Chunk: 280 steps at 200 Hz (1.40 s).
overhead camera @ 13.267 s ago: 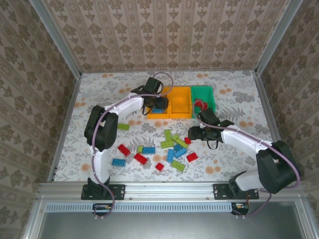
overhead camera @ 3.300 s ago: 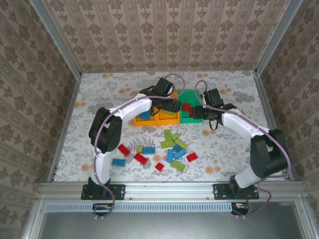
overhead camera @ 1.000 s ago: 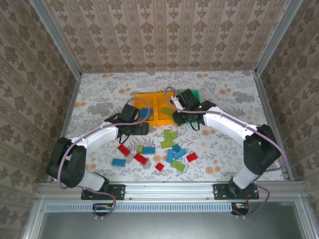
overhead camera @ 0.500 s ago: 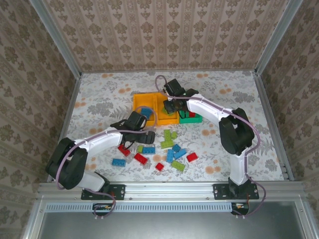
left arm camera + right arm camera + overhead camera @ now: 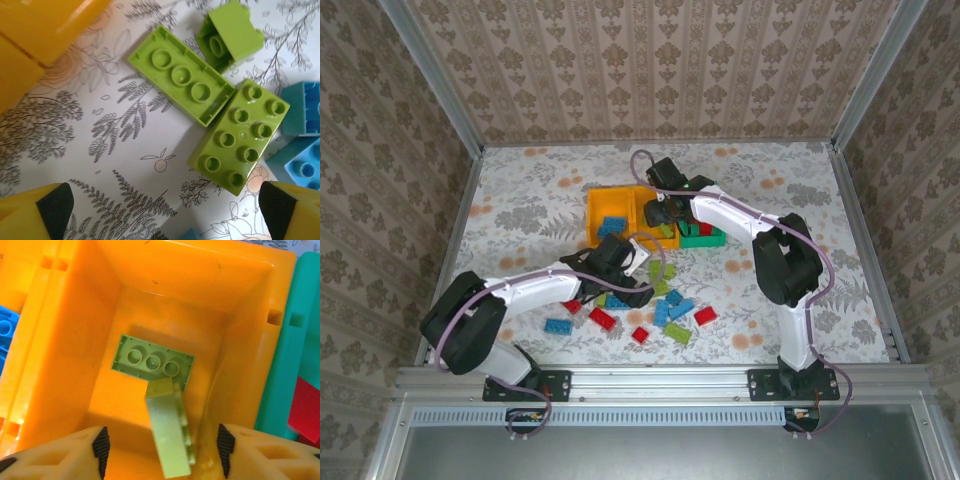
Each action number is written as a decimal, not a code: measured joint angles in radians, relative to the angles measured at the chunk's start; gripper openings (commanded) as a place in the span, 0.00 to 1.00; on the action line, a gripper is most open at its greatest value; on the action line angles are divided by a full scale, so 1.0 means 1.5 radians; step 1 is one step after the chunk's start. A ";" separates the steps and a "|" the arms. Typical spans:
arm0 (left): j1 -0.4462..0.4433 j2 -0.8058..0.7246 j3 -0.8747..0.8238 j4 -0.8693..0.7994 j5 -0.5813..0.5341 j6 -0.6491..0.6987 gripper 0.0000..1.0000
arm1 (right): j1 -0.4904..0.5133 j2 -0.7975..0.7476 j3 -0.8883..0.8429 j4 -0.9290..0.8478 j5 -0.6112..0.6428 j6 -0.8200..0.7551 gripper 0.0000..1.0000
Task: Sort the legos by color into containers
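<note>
1. My table wears a white cover printed with grey leaves and orange blossoms.
2. Walls papered in a beige damask pattern stand around it on three sides.
3. Grey metal posts run up the corners, and a metal rail crosses the near edge.

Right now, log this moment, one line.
left tool: open over lime green plastic bricks | right tool: open over orange-yellow plastic bin, lime bricks inside
</note>
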 measured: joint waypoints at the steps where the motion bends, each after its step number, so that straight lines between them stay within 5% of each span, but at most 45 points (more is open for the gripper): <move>1: 0.000 0.001 0.000 0.000 0.000 0.001 0.97 | 0.000 0.000 0.000 0.000 0.000 0.001 0.72; 107: -0.040 0.095 0.040 0.046 0.054 0.112 0.91 | -0.057 -0.218 -0.183 0.042 0.010 0.034 0.81; 160: -0.039 0.136 0.063 0.051 0.056 0.134 0.71 | -0.121 -0.295 -0.300 0.053 0.010 0.040 0.82; 211: -0.039 0.139 0.067 0.054 0.068 0.129 0.36 | -0.137 -0.358 -0.369 0.053 0.016 0.039 0.83; 280: -0.038 0.016 0.058 0.026 0.081 0.120 0.32 | -0.139 -0.406 -0.440 0.058 0.021 0.040 0.81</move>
